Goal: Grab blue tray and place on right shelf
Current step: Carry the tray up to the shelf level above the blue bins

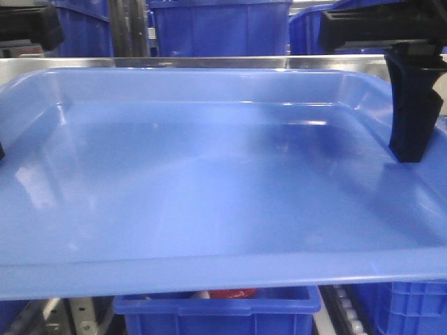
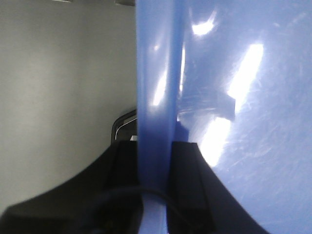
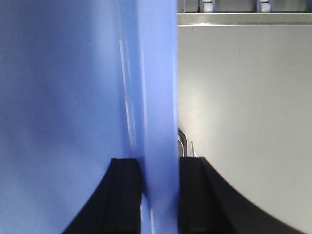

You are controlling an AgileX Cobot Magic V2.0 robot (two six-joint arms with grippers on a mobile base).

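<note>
The blue tray (image 1: 209, 188) fills the front view, wide, shallow and glossy, lying level. My right gripper (image 1: 419, 150) is shut on its right rim, one black finger (image 1: 412, 105) reaching down inside the tray. Of my left gripper (image 1: 2, 150), only a sliver shows at the tray's left edge. In the left wrist view, my left gripper (image 2: 156, 146) is shut on the tray rim (image 2: 155, 97). The right wrist view likewise has my right gripper (image 3: 159, 163) clamping the rim (image 3: 158, 97). The right shelf's steel rail (image 1: 63, 64) runs just behind the tray; its grey surface (image 3: 243, 97) lies below.
Deep dark-blue bins (image 1: 216, 28) stand behind the shelf rail. Another such bin (image 1: 216, 314) sits below the tray, with something red (image 1: 234, 293) in it. A perforated upright (image 1: 84, 317) and rollers (image 1: 346, 307) show at the bottom.
</note>
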